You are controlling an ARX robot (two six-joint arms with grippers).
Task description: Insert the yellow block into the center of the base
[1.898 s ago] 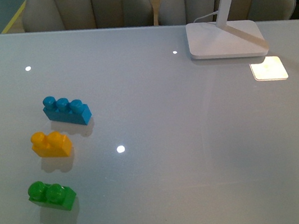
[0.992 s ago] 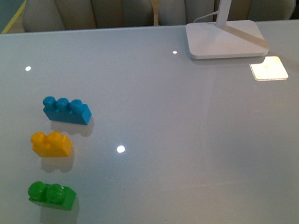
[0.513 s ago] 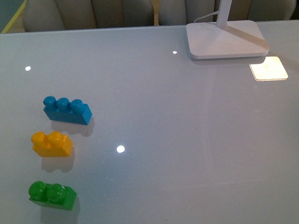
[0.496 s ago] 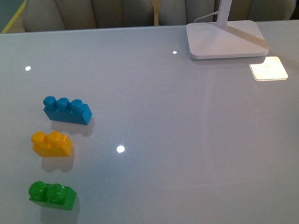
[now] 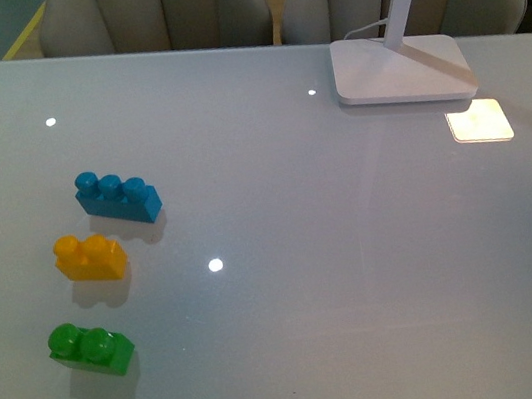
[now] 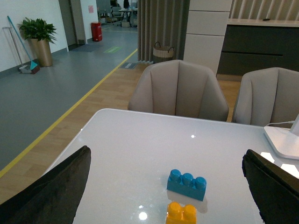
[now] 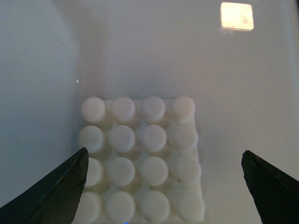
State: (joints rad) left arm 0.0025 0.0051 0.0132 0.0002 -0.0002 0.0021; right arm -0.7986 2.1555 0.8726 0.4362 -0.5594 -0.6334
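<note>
The yellow block (image 5: 90, 258) lies on the table at the left, between a blue and a green brick. In the left wrist view the yellow block (image 6: 182, 213) sits at the picture's lower edge, ahead of my open left gripper (image 6: 166, 193), whose dark fingers (image 6: 51, 193) stand far apart with nothing between them. The white studded base (image 7: 140, 156) shows only in the right wrist view, flat on the table below my open right gripper (image 7: 163, 186). Neither arm nor the base appears in the front view.
A blue three-stud brick (image 5: 118, 197) lies just behind the yellow block, and a green two-stud brick (image 5: 91, 349) lies nearer me. A white lamp foot (image 5: 400, 67) stands at the back right. Grey chairs (image 5: 165, 11) line the far table edge.
</note>
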